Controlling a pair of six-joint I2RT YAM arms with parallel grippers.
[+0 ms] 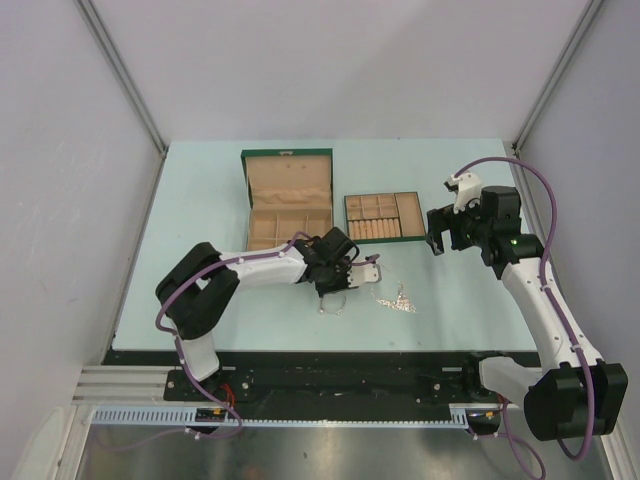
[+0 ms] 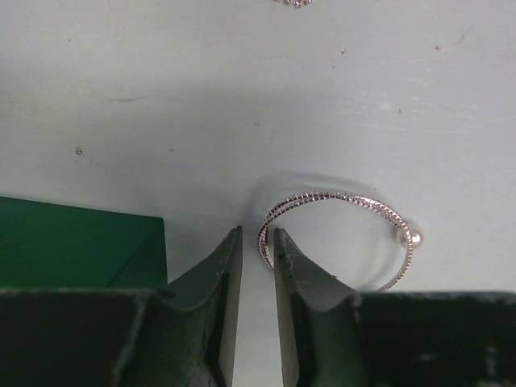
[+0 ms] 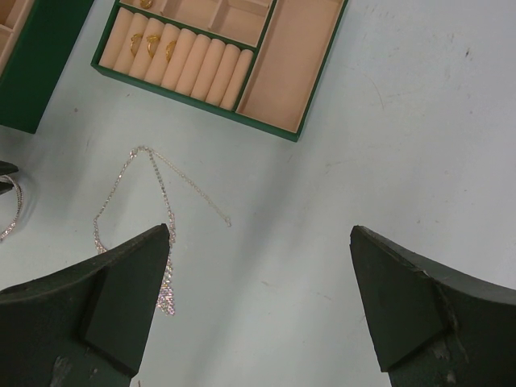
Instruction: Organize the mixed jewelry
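The thin, beaded silver bangle (image 2: 339,196) (one small ball on its rim) lies on the table (image 2: 242,97), its edge inside the left gripper's (image 2: 258,242) narrow gap; the right gripper (image 3: 260,232) gapes empty to the right of the necklace (image 3: 164,201).

Left gripper (image 2: 258,234) reaches low, jaws barely parted; right gripper (image 3: 260,234) hangs raised, jaws wide.

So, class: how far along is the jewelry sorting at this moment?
Done: a few small pieces sit in the tray. In hand: the left gripper is at the bangle, jaws narrowly apart at its rim, not lifted. Left: bangle and necklace lie on the table; the right gripper hangs open, empty.
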